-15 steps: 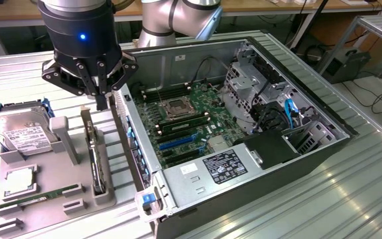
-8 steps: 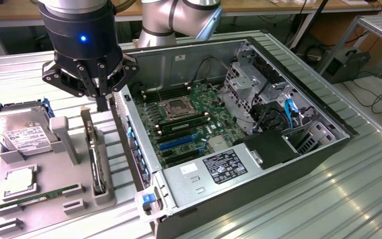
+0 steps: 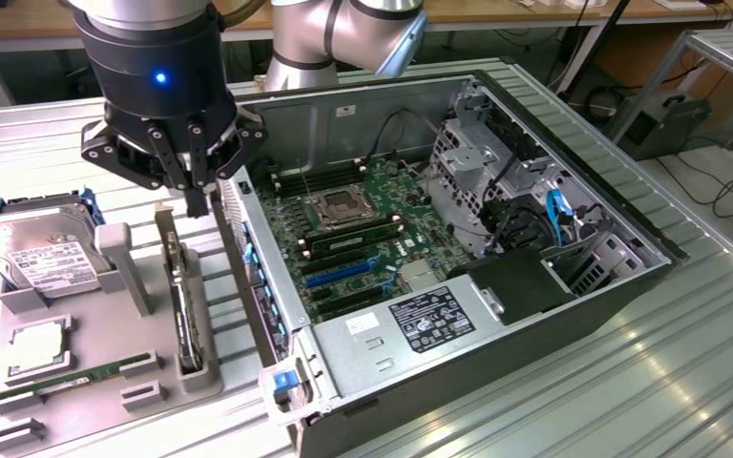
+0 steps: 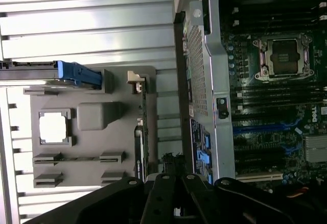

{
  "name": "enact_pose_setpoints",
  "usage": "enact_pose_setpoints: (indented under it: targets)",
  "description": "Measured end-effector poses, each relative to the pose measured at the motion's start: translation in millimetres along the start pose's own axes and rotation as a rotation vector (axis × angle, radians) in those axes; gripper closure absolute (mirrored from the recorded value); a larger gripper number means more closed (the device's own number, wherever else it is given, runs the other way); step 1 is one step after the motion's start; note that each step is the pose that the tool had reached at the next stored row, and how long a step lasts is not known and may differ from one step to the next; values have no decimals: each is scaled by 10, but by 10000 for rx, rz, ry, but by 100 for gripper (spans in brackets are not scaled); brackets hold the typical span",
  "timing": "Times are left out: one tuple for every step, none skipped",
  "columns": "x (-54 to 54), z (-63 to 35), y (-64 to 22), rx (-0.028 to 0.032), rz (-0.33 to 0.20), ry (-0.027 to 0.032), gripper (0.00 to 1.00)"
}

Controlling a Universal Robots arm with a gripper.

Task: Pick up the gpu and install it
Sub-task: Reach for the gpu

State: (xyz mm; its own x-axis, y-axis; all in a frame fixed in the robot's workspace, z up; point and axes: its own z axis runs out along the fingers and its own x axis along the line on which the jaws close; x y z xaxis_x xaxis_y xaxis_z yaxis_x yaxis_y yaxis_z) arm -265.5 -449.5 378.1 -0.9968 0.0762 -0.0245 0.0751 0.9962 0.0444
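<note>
The gpu (image 3: 183,301) is a thin dark card standing on its edge in a slot of the grey parts tray (image 3: 93,410), just outside the open computer case (image 3: 557,277). In the wrist view the gpu (image 4: 143,132) shows edge-on, with its silver bracket (image 4: 136,79) at the far end. My gripper (image 3: 196,198) hangs well above the tray, beside the gpu's close half, between the tray and the case wall. Its fingers are shut together with nothing between them. The black finger linkage of the gripper (image 4: 171,191) shows near the gpu's close end.
The tray also holds a hard drive in a blue frame (image 3: 35,250), a CPU (image 3: 38,343) and a green RAM stick (image 3: 76,374). Inside the case lie the motherboard's blue slots (image 3: 341,272) and the CPU socket (image 3: 341,205). The case's side wall (image 3: 249,286) stands right beside the gpu.
</note>
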Motion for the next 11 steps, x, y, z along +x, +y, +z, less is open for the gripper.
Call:
enact_pose_setpoints:
  targets:
    - [0,0,-4,1,0,0,89]
    - [0,0,-11,0,0,0,89]
    - [0,0,-16,0,0,0,89]
    - [-1,1,-20,0,0,-1,89]
    - [-1,1,-24,0,0,0,89]
    - [-1,1,-27,0,0,0,89]
    - [-1,1,-31,0,0,0,89]
    - [-1,1,-35,0,0,0,89]
    - [-1,2,-40,0,0,0,89]
    - [-1,1,-44,1,0,1,89]
    - [-2,2,-49,0,0,0,89]
